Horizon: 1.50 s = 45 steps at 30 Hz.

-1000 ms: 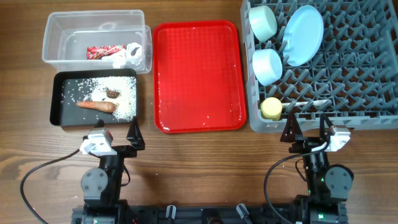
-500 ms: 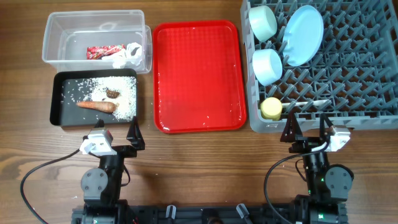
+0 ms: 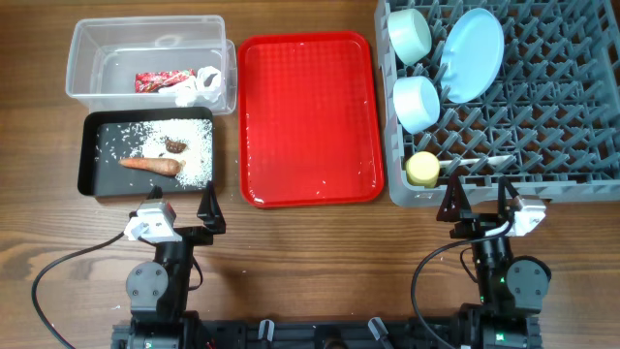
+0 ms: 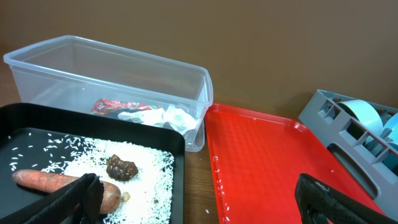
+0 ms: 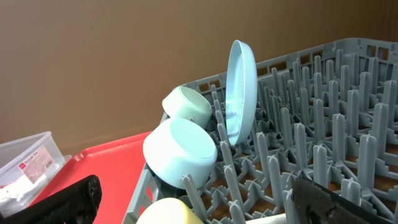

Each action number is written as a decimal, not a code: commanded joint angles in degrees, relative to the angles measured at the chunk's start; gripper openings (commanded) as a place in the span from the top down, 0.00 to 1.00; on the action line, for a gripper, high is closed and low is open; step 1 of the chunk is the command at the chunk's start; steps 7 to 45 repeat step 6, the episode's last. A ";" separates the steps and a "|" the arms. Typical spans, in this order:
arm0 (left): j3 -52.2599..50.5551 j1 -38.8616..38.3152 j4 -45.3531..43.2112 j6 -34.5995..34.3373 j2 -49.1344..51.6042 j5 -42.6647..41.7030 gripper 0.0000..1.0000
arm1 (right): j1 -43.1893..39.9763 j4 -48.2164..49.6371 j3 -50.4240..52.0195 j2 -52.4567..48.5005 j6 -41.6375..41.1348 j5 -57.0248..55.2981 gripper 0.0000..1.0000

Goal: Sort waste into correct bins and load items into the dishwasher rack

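Observation:
The clear tub (image 3: 97, 44) holds the red wrapper (image 3: 160, 79) and white tissue (image 3: 201, 85). The black tray (image 3: 89, 155) holds rice (image 3: 189, 145), the carrot stick (image 3: 151, 165) and the brown lump (image 3: 175, 146). The grey rack (image 3: 542, 107) holds the blue plate (image 3: 473, 53), green bowl (image 3: 410, 35), blue bowl (image 3: 418, 103), yellow cup (image 3: 422, 169) and white spoon (image 3: 484, 162). My left gripper (image 3: 180, 211) is open and empty in front of the black tray. My right gripper (image 3: 479, 202) is open and empty in front of the rack.
The flat red serving tray (image 3: 306, 116) lies between the bins and the rack, with a few rice grains (image 4: 219, 180) along its left rim. Bare wooden table lies in front near both arm bases.

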State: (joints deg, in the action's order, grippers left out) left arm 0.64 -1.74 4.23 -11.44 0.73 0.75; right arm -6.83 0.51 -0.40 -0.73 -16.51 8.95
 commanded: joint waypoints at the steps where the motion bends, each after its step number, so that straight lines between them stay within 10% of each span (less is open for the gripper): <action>1: -0.28 0.37 -0.09 0.52 -0.57 -0.48 0.00 | 0.24 0.31 0.11 0.46 -0.50 0.50 0.00; 45: -0.28 0.37 -0.09 0.52 -0.57 -0.48 0.00 | 0.24 0.31 0.11 0.46 -0.50 0.48 0.00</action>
